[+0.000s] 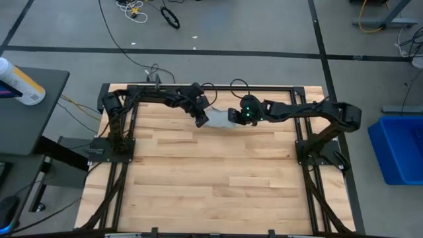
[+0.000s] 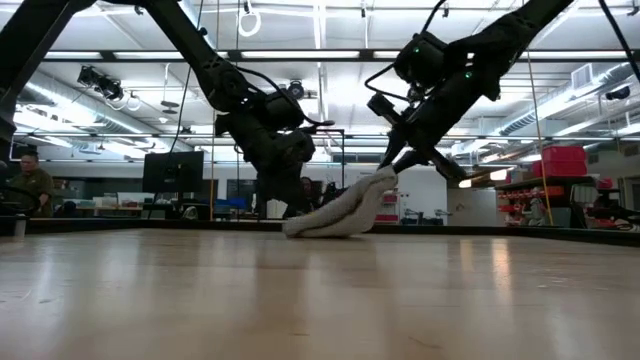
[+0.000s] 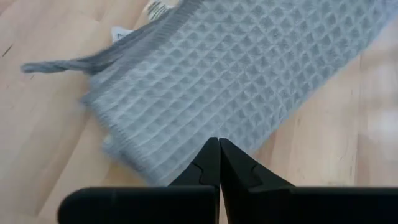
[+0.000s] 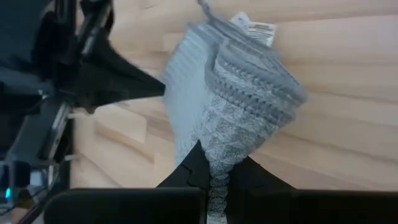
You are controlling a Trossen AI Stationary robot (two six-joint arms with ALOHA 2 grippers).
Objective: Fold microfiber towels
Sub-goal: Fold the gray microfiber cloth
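The grey waffle-weave towel (image 1: 218, 119) lies folded in a narrow bundle on the far middle of the wooden table (image 1: 218, 192). Its left end rests on the wood and its right end is raised (image 2: 375, 185). A white tag (image 4: 255, 28) and a thin loop (image 3: 50, 65) show at one end. My right gripper (image 1: 232, 118) is shut on the towel's right end. My left gripper (image 1: 200, 119) is shut, with its tips (image 3: 219, 143) at the towel's left end. My right gripper pinches the bunched right end of the towel (image 4: 217, 163) between its two fingers, several layers together, slanting down from the table's right. That end is lifted off the wood; the rest slopes down to the table (image 2: 320, 225). My left gripper's shut fingertips (image 4: 158, 90) stand at the towel's left end (image 3: 186, 134); I cannot tell whether they touch it.
Black arm frames stand at the table's left (image 1: 115, 132) and right (image 1: 317, 142). The near half of the table is bare wood. Off the table, a blue bin (image 1: 400, 145) sits to the right and a dark side table with a bottle (image 1: 20, 82) to the left.
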